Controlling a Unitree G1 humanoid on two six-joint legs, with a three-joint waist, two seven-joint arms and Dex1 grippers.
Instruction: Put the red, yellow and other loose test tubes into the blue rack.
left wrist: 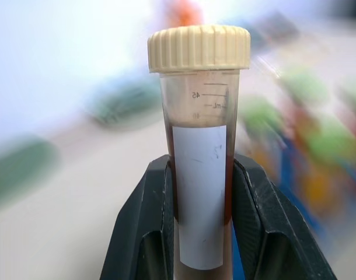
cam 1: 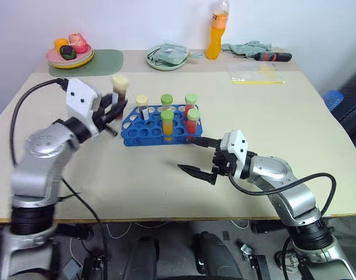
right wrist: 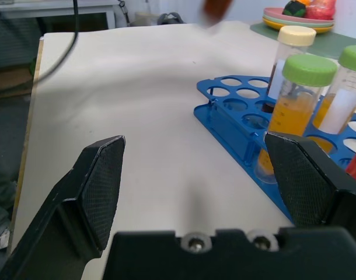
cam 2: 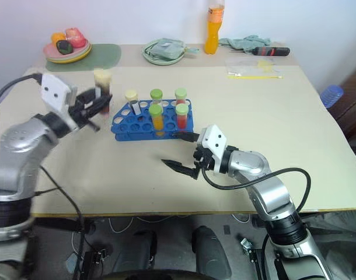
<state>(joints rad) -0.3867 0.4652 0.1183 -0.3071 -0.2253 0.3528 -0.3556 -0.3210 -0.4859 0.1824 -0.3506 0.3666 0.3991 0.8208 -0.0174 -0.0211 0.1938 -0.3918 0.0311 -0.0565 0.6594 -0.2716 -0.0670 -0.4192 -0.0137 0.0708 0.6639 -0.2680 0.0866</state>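
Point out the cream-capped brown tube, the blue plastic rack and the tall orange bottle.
Cream-capped brown tube [left wrist: 199, 49]: left wrist view, cap.
Blue plastic rack [cam 1: 144, 132]: left eye view, top plate.
Tall orange bottle [cam 1: 216, 39]: left eye view, body.

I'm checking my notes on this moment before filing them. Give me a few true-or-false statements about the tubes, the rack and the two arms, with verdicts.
1. The left gripper holds a cream-capped tube of dark liquid. True.
2. That tube already stands in the blue rack. False: it is held up in the air, to the left of the rack.
3. The right gripper is shut on a green-capped tube. False: its fingers stand wide apart and hold nothing.
4. Several capped tubes stand upright in the rack. True.
5. The orange bottle lies on its side by the rack. False: it stands upright at the table's far edge.
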